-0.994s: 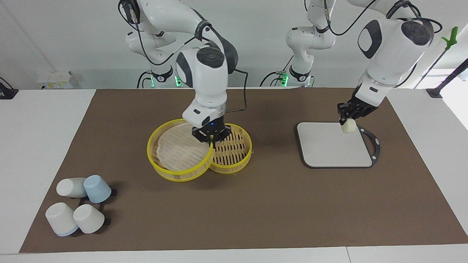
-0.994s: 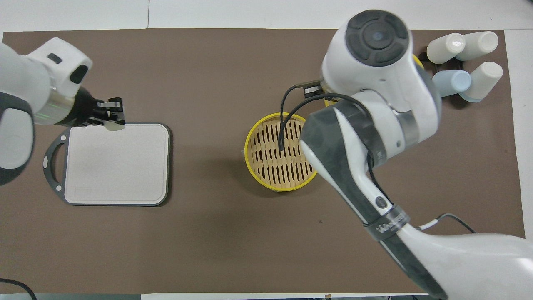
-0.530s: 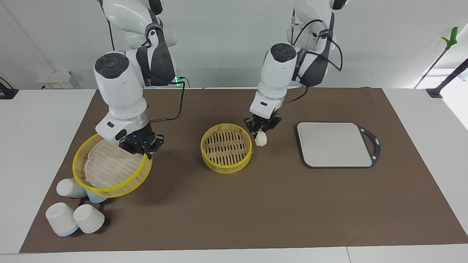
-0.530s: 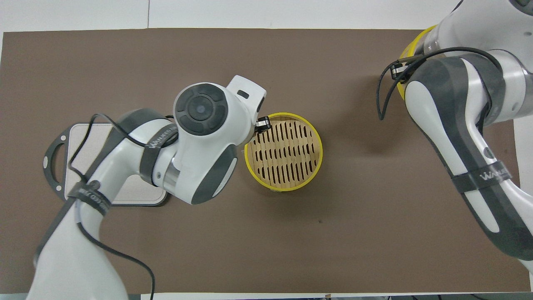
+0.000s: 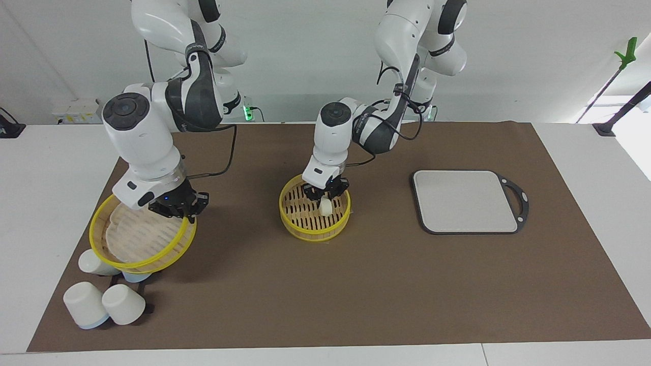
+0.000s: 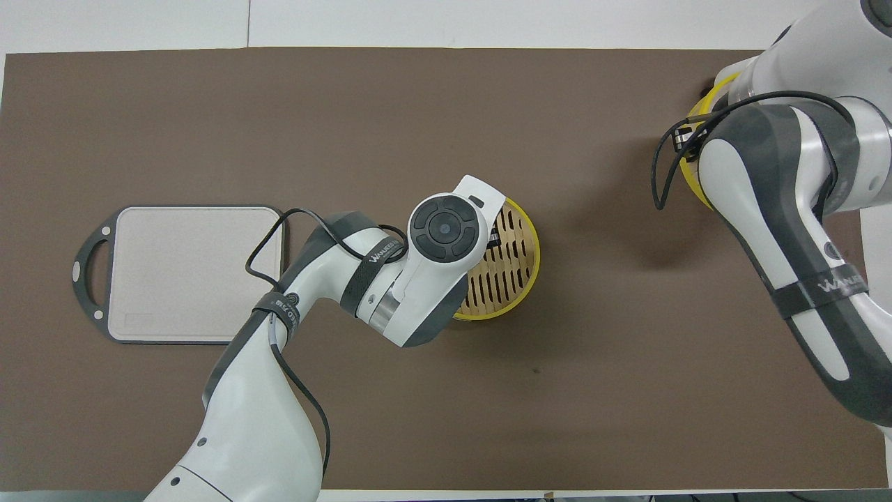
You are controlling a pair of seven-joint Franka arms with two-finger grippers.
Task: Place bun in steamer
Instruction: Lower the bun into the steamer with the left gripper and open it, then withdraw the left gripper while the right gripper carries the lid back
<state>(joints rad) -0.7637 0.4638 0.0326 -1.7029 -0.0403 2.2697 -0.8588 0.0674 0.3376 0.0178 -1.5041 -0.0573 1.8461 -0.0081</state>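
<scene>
The steamer (image 5: 305, 229), a round basket with a yellow rim and a slatted floor, stands mid-table; part of it shows in the overhead view (image 6: 536, 258) under the left arm. My left gripper (image 5: 324, 196) is down inside the steamer, opening to let go of the cream-white bun (image 5: 325, 206). I cannot tell whether the bun touches the slats. In the overhead view the bun and the left gripper are hidden by the arm. My right gripper (image 5: 178, 210) is shut on the rim of the yellow-rimmed steamer lid (image 5: 137, 239) and holds it tilted over the cups; its rim shows in the overhead view (image 6: 690, 164).
A grey rectangular board (image 5: 465, 201) with a dark handle lies toward the left arm's end, also in the overhead view (image 6: 195, 272). White and blue cups (image 5: 123, 304) lie at the right arm's end, partly under the lid. A brown mat (image 5: 381, 284) covers the table.
My left gripper carried the bun from the board to the steamer and lowered it inside. My right gripper carried the lid away from the steamer to over the cups.
</scene>
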